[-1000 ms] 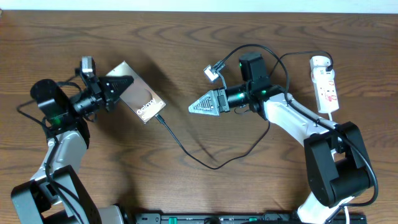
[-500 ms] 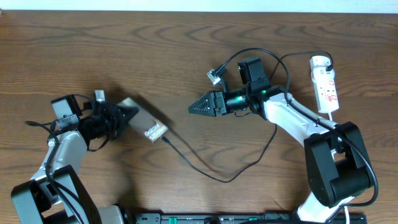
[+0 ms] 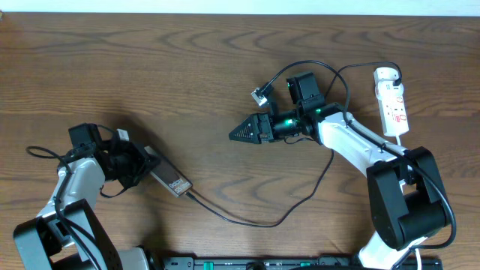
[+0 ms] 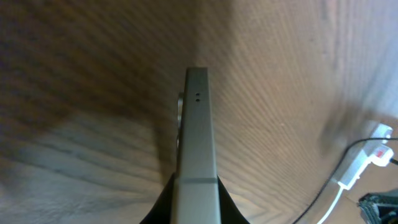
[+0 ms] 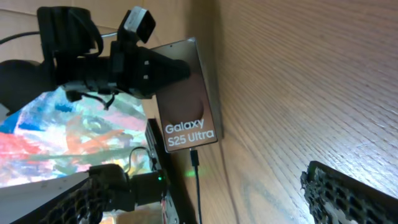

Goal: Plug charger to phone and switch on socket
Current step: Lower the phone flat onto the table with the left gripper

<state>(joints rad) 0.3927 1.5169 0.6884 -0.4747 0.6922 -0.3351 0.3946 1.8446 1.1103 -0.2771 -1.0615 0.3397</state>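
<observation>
Moved: left hand (image 3: 146, 163) has lowered the phone (image 3: 171, 180) toward the surface. The thin end of the charger (image 3: 247, 223) has trailed along with it.
Left hand: pressed together on the phone, pinching it by one end. The phone is turned up on its thin edge. I cannot tell if it touches the surface (image 3: 150, 52).
Right hand (image 3: 234, 135): spread wide and holding nothing. It hangs between the socket and the phone.
Phone: well apart from the socket, at the other side of the surface.
Charger: the small black tip sits right at the phone's bottom edge. The black cable loops back toward the socket. Its white head (image 3: 385, 75) sits at the socket's far end.
Done: the tip looks pushed into the phone, I think, because it stays at the phone's edge while the phone is held up.
Left to do: switching on the socket. Whether it is on is too small to see.
Next: neither hand is near the socket. The right hand is the closer one and it is free, so it looks best placed to go and press.
</observation>
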